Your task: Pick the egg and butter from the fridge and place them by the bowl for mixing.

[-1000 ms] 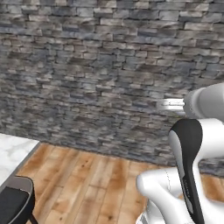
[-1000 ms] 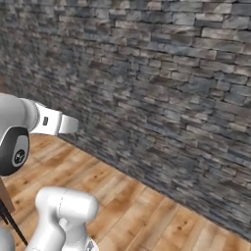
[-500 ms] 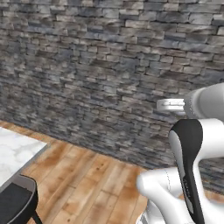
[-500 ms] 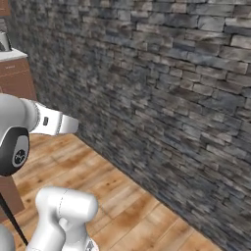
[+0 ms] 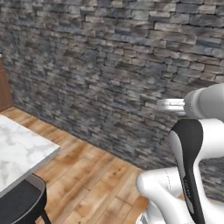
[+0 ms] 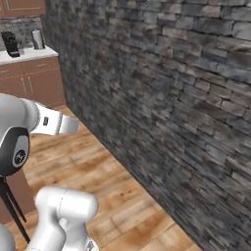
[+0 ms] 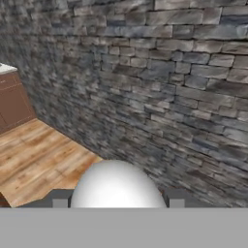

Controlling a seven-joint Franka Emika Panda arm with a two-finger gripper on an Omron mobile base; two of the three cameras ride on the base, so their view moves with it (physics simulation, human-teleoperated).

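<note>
You've got the egg (image 7: 117, 186) sitting between the gripper (image 7: 117, 202) fingertips, clamped (white dome low in the hand view). Ahead stands a grey stone wall (image 5: 109, 65). Left of it, a marble counter (image 5: 19, 151) corner and dark stool (image 5: 19, 203); bare wooden floor (image 6: 98, 166) runs toward brown cabinets (image 6: 29, 78).

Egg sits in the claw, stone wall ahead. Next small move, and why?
Probably keep the grip and let the base keep turning toward the wooden cabinets. The egg sits between the claw tips, facing the stone wall; no bowl is in view. A marble counter edge lies to the left, so there's nowhere to place it yet.
</note>
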